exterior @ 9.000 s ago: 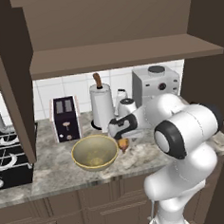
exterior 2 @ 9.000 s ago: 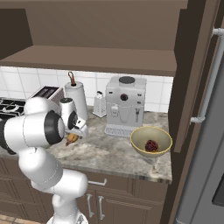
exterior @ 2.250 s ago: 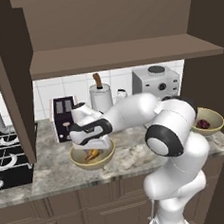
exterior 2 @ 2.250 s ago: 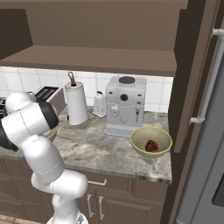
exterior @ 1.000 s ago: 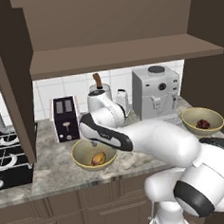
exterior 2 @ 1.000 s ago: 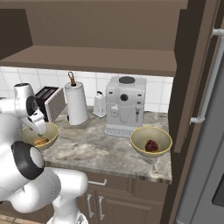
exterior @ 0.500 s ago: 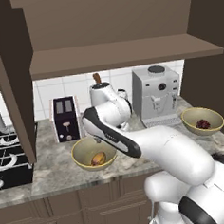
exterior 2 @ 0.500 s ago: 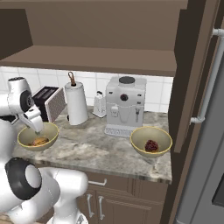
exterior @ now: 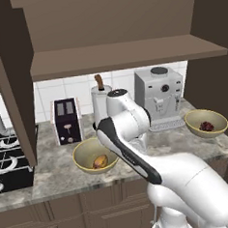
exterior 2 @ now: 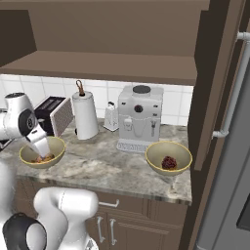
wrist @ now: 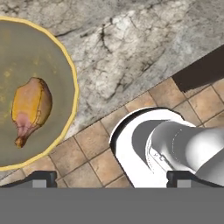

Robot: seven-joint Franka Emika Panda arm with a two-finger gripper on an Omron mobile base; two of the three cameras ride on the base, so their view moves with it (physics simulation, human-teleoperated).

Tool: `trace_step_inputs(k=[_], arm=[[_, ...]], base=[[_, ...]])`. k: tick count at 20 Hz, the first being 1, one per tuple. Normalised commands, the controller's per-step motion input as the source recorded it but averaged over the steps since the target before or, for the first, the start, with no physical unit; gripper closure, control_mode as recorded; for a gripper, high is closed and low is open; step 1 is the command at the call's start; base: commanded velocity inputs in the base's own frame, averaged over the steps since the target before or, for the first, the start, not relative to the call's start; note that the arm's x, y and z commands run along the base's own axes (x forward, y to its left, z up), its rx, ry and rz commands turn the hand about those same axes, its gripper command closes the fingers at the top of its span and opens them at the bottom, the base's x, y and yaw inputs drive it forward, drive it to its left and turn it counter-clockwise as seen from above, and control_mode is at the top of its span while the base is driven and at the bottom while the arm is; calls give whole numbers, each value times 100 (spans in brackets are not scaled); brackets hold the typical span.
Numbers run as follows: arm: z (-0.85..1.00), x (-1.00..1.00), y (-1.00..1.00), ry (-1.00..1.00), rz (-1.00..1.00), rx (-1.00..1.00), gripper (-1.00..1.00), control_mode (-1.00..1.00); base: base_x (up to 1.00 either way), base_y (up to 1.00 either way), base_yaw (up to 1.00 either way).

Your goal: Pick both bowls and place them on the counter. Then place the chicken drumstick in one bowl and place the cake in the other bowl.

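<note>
Two olive-beige bowls stand on the marbled counter (exterior: 58, 176). The left bowl (exterior: 88, 153) (exterior 2: 30, 152) (wrist: 30, 57) holds the orange-brown chicken drumstick (exterior: 100, 161) (wrist: 31, 107). Near the counter's right end, the other bowl (exterior: 206, 118) (exterior 2: 168, 155) holds the dark red cake (exterior: 206, 126) (exterior 2: 169, 162). My gripper (exterior 2: 45, 153) (wrist: 111, 178) hangs just above the near edge of the left bowl. It is open and empty, its tips wide apart, clear of the drumstick.
Along the back wall stand a dark toaster (exterior: 67, 120), a paper towel roll (exterior: 101, 102) and a white coffee machine (exterior: 159, 98). A stove (exterior: 5, 158) lies at the left. A dark wooden shelf (exterior: 126, 54) overhangs the counter, and a fridge (exterior 2: 229, 122) is at the right.
The drumstick went from my gripper into the left bowl several seconds ago. Over the last second the arm has folded back and risen a little over that bowl; bowls and cake stay put.
</note>
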Motion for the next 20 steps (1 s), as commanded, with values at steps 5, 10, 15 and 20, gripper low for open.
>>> trace_step_inputs(k=[5, 10, 15, 20], arm=[[-2, -40, -18, -2, 0, 0, -100, -100], [-1, -27, -19, 0, 0, 0, -100, -100], [0, -27, -16, -1, 0, 0, -100, -100], [0, -20, -5, -1, 0, 0, -100, -100]], base=[[0, 0, 0], [0, 0, 0], [0, 0, 0], [0, 0, 0]])
